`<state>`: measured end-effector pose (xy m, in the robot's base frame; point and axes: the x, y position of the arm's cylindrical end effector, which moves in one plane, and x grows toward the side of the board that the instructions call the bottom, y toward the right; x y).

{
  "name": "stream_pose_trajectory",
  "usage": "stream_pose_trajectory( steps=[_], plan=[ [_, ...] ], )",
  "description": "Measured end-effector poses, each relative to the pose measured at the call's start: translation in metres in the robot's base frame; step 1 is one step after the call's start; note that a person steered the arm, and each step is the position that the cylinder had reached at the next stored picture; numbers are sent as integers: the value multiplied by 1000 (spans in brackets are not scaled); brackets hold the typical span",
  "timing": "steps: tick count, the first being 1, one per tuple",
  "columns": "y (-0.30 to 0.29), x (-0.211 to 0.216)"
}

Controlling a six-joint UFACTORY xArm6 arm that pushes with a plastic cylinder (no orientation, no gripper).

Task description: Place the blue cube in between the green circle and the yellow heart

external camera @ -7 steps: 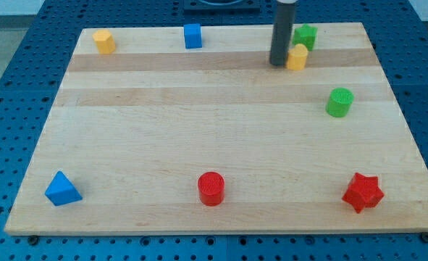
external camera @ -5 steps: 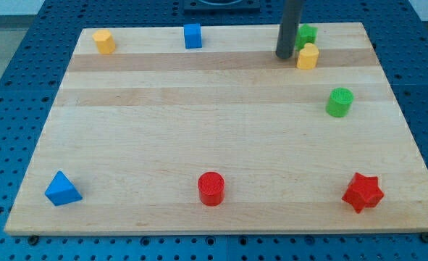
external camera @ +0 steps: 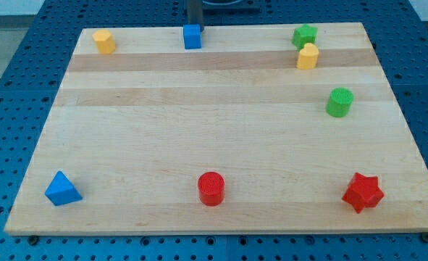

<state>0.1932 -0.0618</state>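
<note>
The blue cube [external camera: 192, 36] sits near the board's top edge, left of centre. The green circle [external camera: 339, 102] stands at the view's right, with the yellow heart [external camera: 308, 56] above and a little left of it. My tip [external camera: 195, 25] is at the top edge, right behind the blue cube; I cannot tell whether it touches the cube. Only the rod's lower part shows.
A green star [external camera: 305, 35] sits just above the yellow heart. A yellow block [external camera: 104, 41] is at the top left. A blue triangle [external camera: 62, 188], a red cylinder [external camera: 211, 188] and a red star [external camera: 363, 192] line the bottom of the wooden board [external camera: 199, 130].
My rod has moved from beside the yellow heart leftward along the top edge to behind the blue cube. The yellow heart shifted slightly right early on. The blue cube has not moved.
</note>
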Motion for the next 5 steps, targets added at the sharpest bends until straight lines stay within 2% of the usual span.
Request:
stream_pose_trajectory(
  steps=[2,5],
  plan=[
    [-29,6],
    [-14,24]
  ],
)
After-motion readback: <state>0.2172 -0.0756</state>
